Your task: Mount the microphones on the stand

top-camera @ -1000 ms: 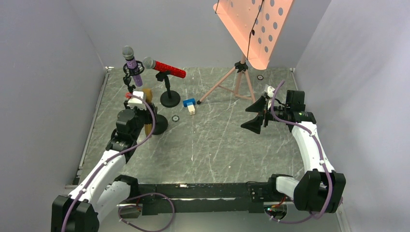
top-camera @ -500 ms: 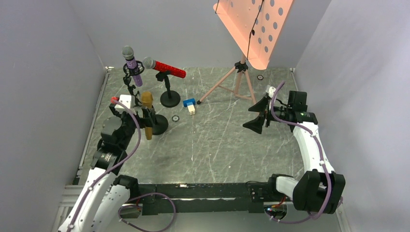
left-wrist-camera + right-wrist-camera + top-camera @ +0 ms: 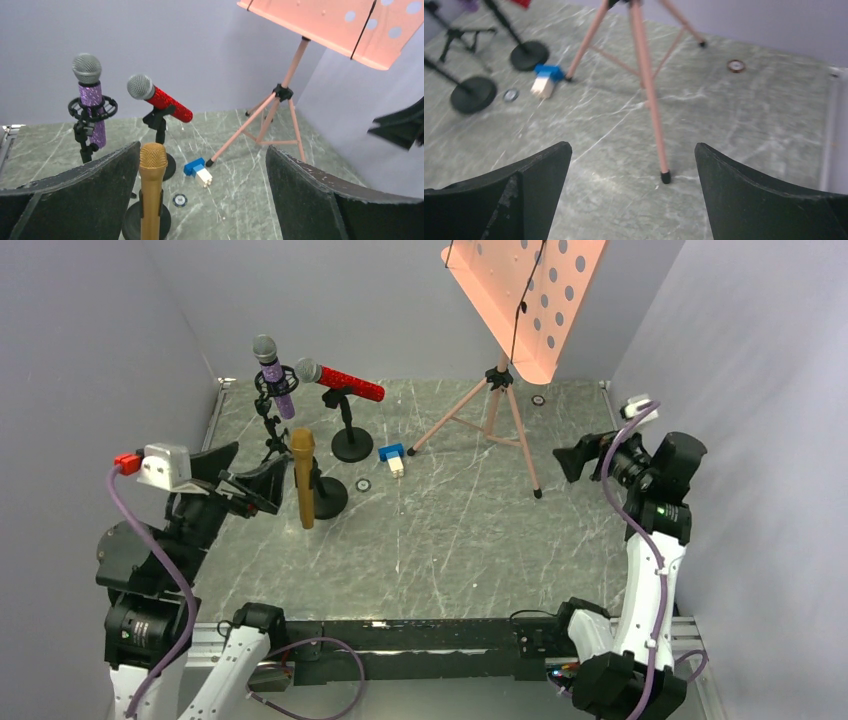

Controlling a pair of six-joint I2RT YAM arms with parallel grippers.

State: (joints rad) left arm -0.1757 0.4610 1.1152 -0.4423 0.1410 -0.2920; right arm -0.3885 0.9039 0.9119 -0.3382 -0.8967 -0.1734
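The purple microphone [image 3: 272, 375] stands upright in a ring mount on a tripod stand at the back left. The red microphone [image 3: 345, 382] lies tilted in the clip of a round-base stand. The gold microphone [image 3: 303, 475] stands upright in the clip of the nearer round-base stand [image 3: 330, 500]. All three show in the left wrist view: purple microphone [image 3: 91, 105], red microphone [image 3: 162, 100], gold microphone [image 3: 151, 195]. My left gripper [image 3: 245, 472] is open and empty, raised, just left of the gold microphone. My right gripper [image 3: 580, 455] is open and empty, raised at the far right.
A pink music stand [image 3: 497, 405] on a tripod stands at the back middle; one leg [image 3: 649, 90] ends just ahead of my right gripper [image 3: 634, 195]. A blue-and-white block [image 3: 393, 457] and a poker chip [image 3: 363, 484] lie beside the stands. Grey walls enclose the table.
My left gripper has let go of the gold microphone, leaving it upright in its stand, and pulled back left and up. My right arm has drawn back to the right.
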